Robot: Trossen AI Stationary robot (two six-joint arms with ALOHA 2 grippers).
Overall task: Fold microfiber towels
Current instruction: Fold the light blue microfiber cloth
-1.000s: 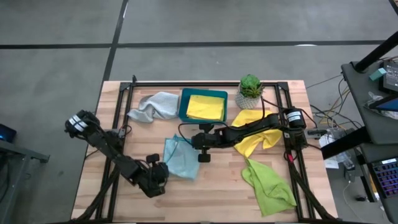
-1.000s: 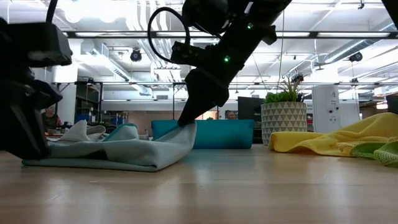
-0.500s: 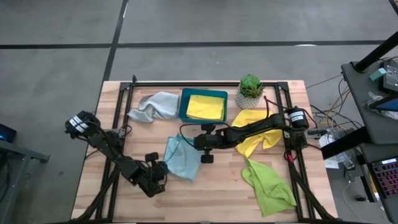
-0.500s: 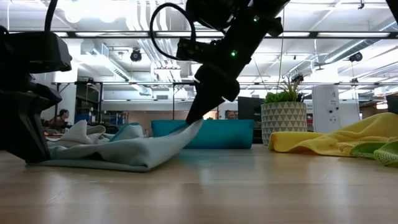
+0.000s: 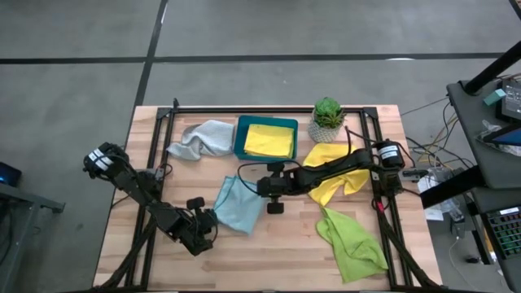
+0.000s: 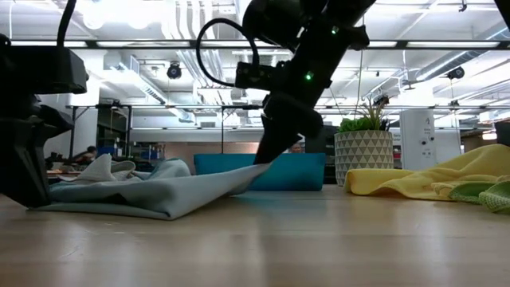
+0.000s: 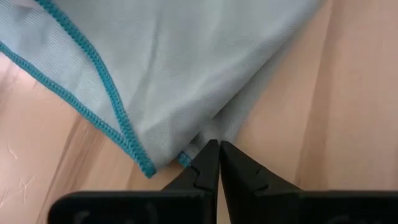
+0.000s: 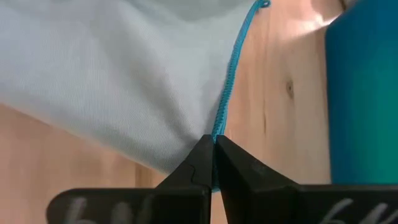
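Stretching blue towel diagonally between both hands.

We note two matte black arms, looped black cables, green indicator lights, silver-banded joints, tapered black fingers.

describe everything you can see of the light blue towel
The light blue towel is a soft, thin microfiber cloth with a teal stitched hem, lying partly spread on the wooden table in front of the teal tray. The left gripper is shut on one corner, the right gripper on its opposite edge, lifting that side slightly.
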